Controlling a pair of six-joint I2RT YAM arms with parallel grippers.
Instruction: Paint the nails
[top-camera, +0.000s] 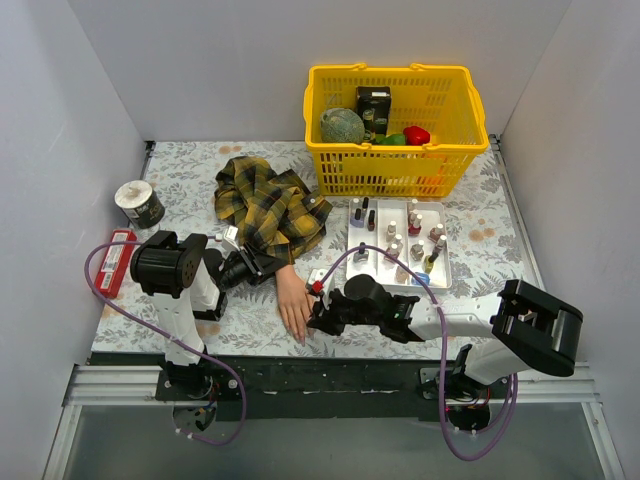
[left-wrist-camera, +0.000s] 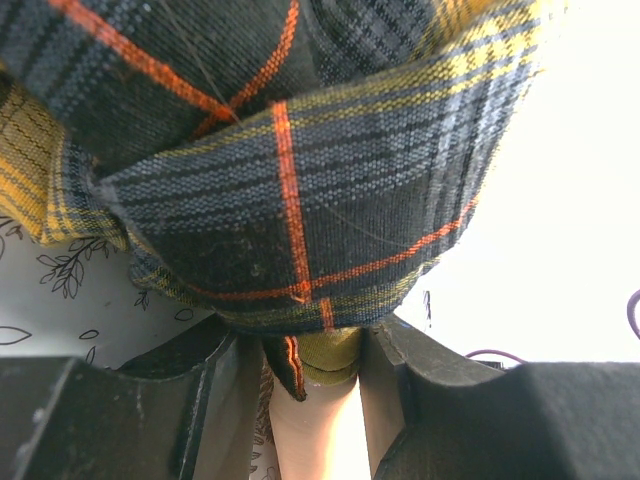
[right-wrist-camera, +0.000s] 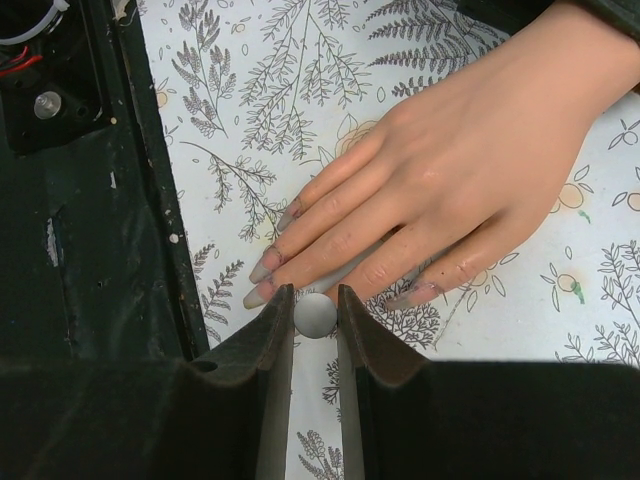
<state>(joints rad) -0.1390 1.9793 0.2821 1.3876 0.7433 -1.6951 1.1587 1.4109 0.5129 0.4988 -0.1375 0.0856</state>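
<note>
Right pincer (right-wrist-camera: 315, 300): clamps a small round grey piece (right-wrist-camera: 315, 314), just beside the nails (right-wrist-camera: 262, 270). Left pincer (left-wrist-camera: 312, 350): grips the wrist of the mannequin hand (right-wrist-camera: 440, 180) at the plaid sleeve (left-wrist-camera: 300, 180) cuff. Nails: near the table's (top-camera: 180, 180) near edge, centre, pointing near, left of the bottle tray (top-camera: 447, 275).

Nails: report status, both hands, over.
Left hand shut on mannequin wrist. Right hand shut on small round grey piece, near the nails. Mannequin hand between them.
</note>
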